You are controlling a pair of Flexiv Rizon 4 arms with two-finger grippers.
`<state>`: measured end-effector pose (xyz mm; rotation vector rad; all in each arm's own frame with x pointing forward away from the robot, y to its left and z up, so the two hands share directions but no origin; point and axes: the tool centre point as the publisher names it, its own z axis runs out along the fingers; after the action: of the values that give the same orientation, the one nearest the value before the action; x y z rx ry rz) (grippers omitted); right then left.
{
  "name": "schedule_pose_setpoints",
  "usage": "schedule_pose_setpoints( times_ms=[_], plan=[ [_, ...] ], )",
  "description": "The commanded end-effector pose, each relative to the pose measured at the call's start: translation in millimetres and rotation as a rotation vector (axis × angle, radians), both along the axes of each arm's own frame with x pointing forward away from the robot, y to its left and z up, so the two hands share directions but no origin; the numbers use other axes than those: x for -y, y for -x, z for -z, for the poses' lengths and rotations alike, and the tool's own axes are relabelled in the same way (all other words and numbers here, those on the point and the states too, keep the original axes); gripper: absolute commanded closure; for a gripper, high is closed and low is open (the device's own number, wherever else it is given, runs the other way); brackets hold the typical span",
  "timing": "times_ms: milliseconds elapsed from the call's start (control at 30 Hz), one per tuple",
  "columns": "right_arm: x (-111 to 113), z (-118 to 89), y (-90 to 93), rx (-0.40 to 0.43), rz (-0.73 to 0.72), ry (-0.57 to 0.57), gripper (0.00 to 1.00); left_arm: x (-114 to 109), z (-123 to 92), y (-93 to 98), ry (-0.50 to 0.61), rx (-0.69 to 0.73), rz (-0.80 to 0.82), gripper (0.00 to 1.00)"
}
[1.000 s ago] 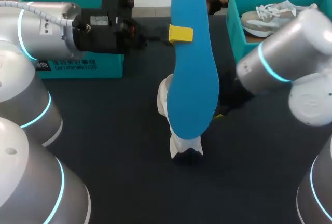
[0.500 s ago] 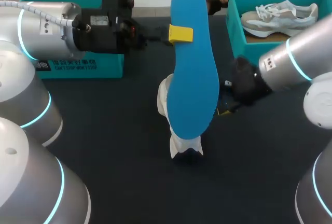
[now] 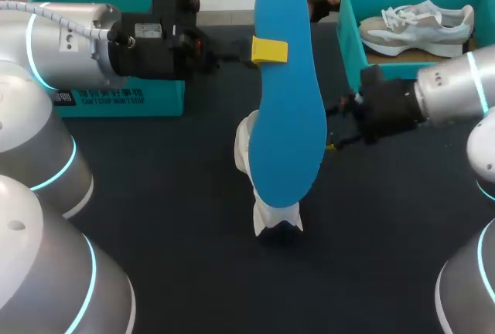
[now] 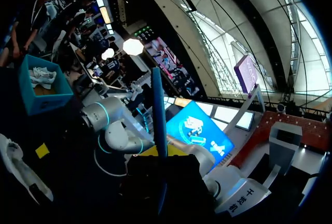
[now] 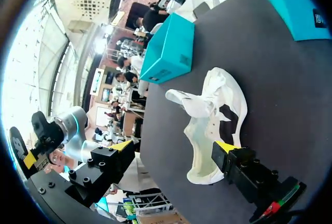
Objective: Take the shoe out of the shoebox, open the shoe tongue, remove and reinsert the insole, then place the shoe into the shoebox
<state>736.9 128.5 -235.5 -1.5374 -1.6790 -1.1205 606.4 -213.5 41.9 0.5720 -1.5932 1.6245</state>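
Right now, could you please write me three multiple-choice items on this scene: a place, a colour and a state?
1. The shoe ahead of the right gripper lies: A on the table; B in a shoebox; C on a lid.
2. The insole is: A yellow; B blue; C white.
3. The right gripper is: A shut on the shoe; B shut on the insole; C open.
Answers: A, it rests on the dark tabletop; B, its raised face is blue; C, its yellow tips stand wide apart.

furniture: table [image 3: 170, 218] | top: dark charcoal, plain, matte | light: even, soft shadows only
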Motion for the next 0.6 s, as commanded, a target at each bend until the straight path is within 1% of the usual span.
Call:
schedule_pose_setpoints(
  times_ms=[33,67,100,233,267,433,600],
  plan=[
    [14.7,-15.2,6.6,-0.009,-0.031,-0.117,0.0,0.7,1.3,0.4,0.0,0.0,0.0,1.0],
    [15.3,-17.9,6.8,-0.012,-0.038,-0.122,0.0,0.7,1.3,0.4,0.0,0.0,0.0,1.0],
    [17.4,-23.8,7.5,-0.008,-0.045,-0.162,0.0,0.7,1.3,0.4,0.0,0.0,0.0,1.0],
    [24.0,-34.9,7.9,-0.018,-0.063,-0.193,0.0,0.7,1.3,0.4,0.0,0.0,0.0,1.0],
    [25.8,-39.3,7.3,-0.009,-0.056,-0.221,0.0,0.7,1.3,0.4,0.0,0.0,0.0,1.0],
    [27.9,-49.9,8.1,-0.039,-0.104,-0.214,0.0,0.7,1.3,0.4,0.0,0.0,0.0,1.0],
    [33.3,-57.4,8.4,-0.074,-0.102,-0.23,0.0,0.7,1.3,0.4,0.0,0.0,0.0,1.0]
  ],
)
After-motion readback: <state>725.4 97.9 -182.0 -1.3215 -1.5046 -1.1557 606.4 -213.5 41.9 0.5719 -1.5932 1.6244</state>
